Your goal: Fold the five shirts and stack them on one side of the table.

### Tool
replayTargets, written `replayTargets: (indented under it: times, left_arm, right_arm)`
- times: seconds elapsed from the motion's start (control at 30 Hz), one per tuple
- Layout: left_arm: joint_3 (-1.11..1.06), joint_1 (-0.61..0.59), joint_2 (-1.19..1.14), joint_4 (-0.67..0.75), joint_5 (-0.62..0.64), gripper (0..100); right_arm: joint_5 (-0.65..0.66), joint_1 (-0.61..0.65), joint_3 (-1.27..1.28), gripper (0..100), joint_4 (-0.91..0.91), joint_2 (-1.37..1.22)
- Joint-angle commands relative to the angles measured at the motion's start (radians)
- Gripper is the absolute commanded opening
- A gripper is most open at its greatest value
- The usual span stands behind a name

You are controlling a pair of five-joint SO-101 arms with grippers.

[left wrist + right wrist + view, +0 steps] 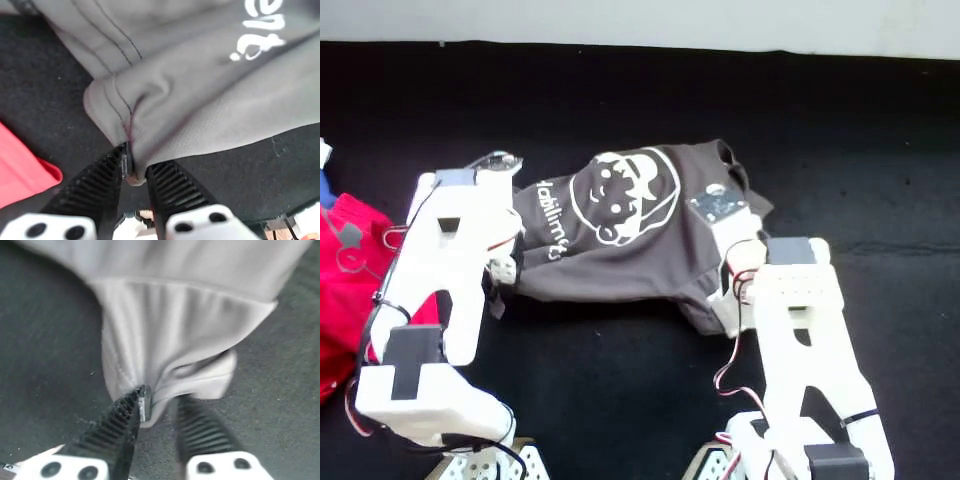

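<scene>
Item: grey printed fabric shirt, mid-table on black cloth. Left gripper pinches its hem corner; right gripper is opening at the opposite edge, seemingly for folding it over.

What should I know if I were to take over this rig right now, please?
Left gripper: shut on a hem corner of the grey shirt.
Right gripper: opening at the bunched edge at the shirt's other end.
Things: the grey shirt lies print up in the middle of the black table, stretched between the two arms. A red garment lies crumpled at the table's edge on the left arm's side.
Done: the left grip is set, but no fold is made yet.
Left: fold the grey shirt, set it to one side, then handle the red garment and the remaining shirts.
</scene>
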State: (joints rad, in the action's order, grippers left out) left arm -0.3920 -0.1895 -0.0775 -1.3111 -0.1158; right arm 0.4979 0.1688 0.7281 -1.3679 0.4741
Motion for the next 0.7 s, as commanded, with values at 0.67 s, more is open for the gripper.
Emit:
replayTargets:
  times: [0.67]
  left_arm:
    - [-0.068,-0.196,-0.096,0.192,-0.081,1]
  right_arm:
    - [0.006,-0.137,-0.053,19.9,0.338,-0.300]
